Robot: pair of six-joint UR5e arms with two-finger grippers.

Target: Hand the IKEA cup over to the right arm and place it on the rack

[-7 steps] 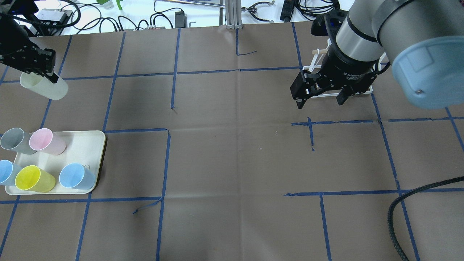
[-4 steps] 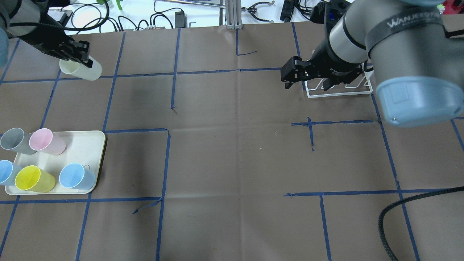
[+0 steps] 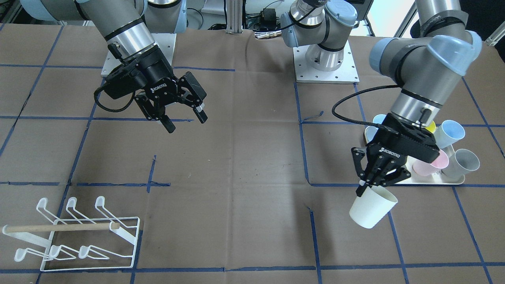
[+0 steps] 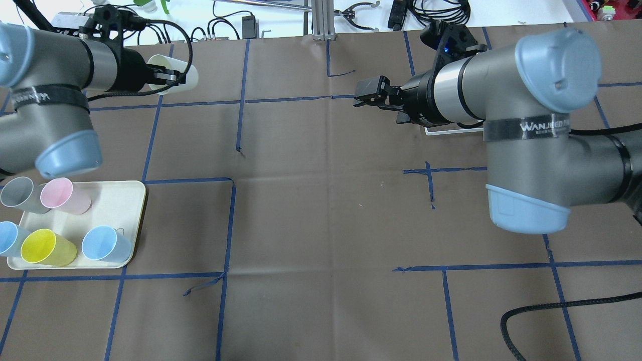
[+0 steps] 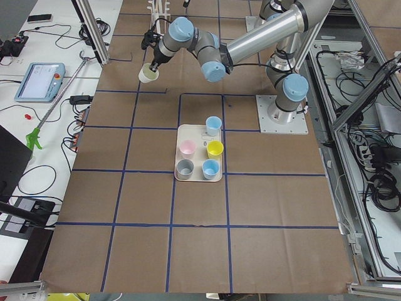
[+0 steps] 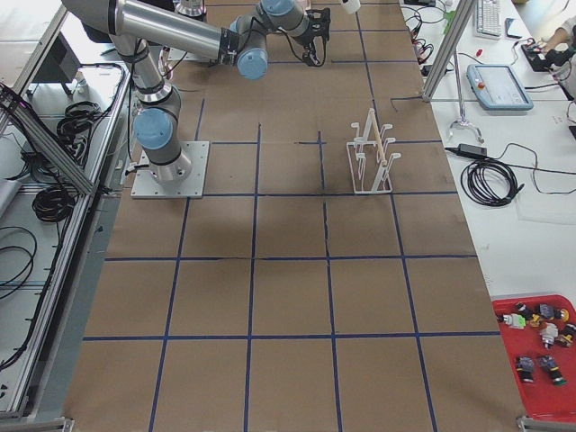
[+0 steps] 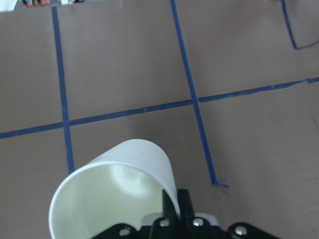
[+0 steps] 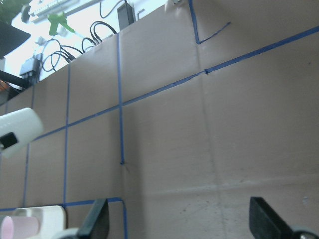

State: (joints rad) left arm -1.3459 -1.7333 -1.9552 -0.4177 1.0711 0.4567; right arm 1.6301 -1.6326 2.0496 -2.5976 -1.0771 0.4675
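Note:
My left gripper [image 4: 168, 77] is shut on the rim of a cream-white IKEA cup [image 4: 175, 75] and holds it tilted above the table at the far left. The cup also shows in the front-facing view [image 3: 373, 207] and the left wrist view [image 7: 114, 194]. My right gripper [image 3: 186, 123] is open and empty, raised near the table's middle, its jaws spread towards the cup, well apart from it. The cup shows small in the right wrist view [image 8: 20, 130]. The white wire rack [image 3: 79, 236] with its wooden dowel stands empty; the right arm mostly hides it in the overhead view [image 4: 451, 130].
A cream tray [image 4: 120, 200] at the near left holds several cups: grey, pink, yellow and two blue. A thick ribbed black hose [image 4: 551, 306] loops over the near right. Cables and tools lie beyond the far table edge.
The left arm has carried the cup right and farther back. The right gripper has swung left, off the rack, towards the table's middle. Both grips are unchanged.

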